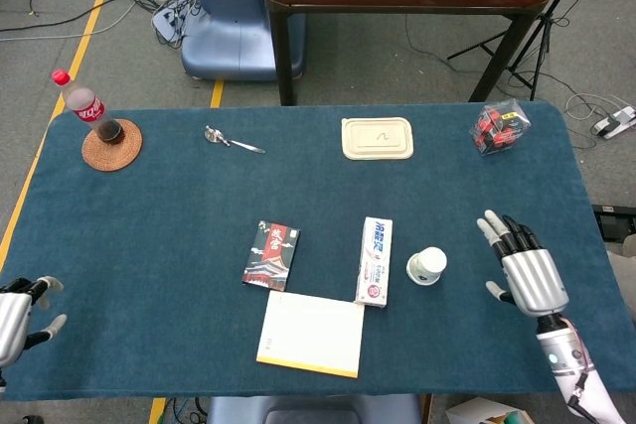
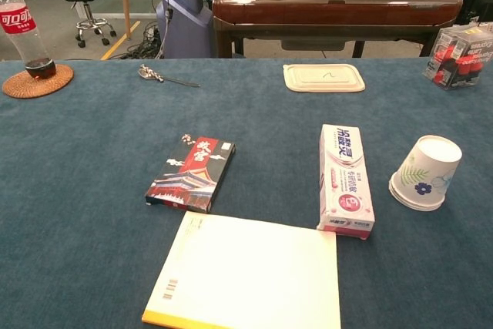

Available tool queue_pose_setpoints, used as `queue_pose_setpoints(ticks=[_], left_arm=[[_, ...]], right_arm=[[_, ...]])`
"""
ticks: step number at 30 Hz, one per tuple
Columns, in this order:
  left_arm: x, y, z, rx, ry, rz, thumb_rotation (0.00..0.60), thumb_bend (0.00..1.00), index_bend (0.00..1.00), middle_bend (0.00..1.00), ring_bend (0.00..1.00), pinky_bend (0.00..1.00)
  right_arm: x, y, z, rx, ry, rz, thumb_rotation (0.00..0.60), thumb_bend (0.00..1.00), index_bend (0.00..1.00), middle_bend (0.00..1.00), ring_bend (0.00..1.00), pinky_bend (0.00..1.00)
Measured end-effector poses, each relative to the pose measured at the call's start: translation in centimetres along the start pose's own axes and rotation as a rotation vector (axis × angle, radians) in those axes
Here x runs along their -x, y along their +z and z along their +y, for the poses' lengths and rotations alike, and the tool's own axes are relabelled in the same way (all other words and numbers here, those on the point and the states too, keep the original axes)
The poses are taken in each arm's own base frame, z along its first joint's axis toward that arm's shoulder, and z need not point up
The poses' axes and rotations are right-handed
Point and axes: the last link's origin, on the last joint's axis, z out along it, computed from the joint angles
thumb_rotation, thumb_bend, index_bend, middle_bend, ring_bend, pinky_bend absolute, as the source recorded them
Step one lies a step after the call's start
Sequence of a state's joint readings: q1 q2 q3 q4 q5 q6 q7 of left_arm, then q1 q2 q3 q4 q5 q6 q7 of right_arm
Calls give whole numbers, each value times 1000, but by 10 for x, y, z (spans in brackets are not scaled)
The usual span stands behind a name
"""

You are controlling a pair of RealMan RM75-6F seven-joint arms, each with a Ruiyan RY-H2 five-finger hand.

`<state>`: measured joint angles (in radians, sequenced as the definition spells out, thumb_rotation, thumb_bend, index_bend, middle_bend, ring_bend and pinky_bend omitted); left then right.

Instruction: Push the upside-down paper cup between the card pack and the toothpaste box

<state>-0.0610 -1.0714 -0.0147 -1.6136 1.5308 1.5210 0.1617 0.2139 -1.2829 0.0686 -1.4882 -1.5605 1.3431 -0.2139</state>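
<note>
A white upside-down paper cup point(image 1: 426, 266) point(image 2: 426, 172) with a leaf print stands to the right of the toothpaste box point(image 1: 375, 260) point(image 2: 343, 179). The dark card pack point(image 1: 271, 254) point(image 2: 191, 173) lies to the left of the box, with bare cloth between them. My right hand point(image 1: 524, 265) hovers open over the table a short way right of the cup, fingers spread and apart from it. At the table's front left corner my left hand point(image 1: 20, 313) stays open. The chest view shows neither hand.
A yellow-edged notepad point(image 1: 311, 334) lies just in front of the pack and box. Further back are a spoon point(image 1: 231, 139), a lidded tray point(image 1: 377, 138), a clear box of red items point(image 1: 500, 128) and a cola bottle on a woven coaster point(image 1: 110, 144).
</note>
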Motion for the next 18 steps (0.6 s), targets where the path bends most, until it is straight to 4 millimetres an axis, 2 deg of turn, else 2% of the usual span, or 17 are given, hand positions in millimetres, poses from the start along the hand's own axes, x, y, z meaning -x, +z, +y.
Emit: queue_pose_setpoints(ticks=[4, 9, 18], left_arm=[[-1, -1, -1, -6, -1, 1, 600, 208, 447, 585, 439, 599], [-2, -2, -3, -11, -4, 3, 600, 208, 449, 584, 439, 599], [-3, -5, -7, -26, -5, -7, 600, 208, 454, 584, 439, 598]], right_arm=[[8, 14, -18, -53, -9, -12, 600, 0, 0, 0, 0, 66], [17, 28, -36, -103, -14, -30, 600, 0, 0, 0, 0, 57], [35, 38, -63, -173, -21, -62, 600, 0, 0, 0, 0, 45]])
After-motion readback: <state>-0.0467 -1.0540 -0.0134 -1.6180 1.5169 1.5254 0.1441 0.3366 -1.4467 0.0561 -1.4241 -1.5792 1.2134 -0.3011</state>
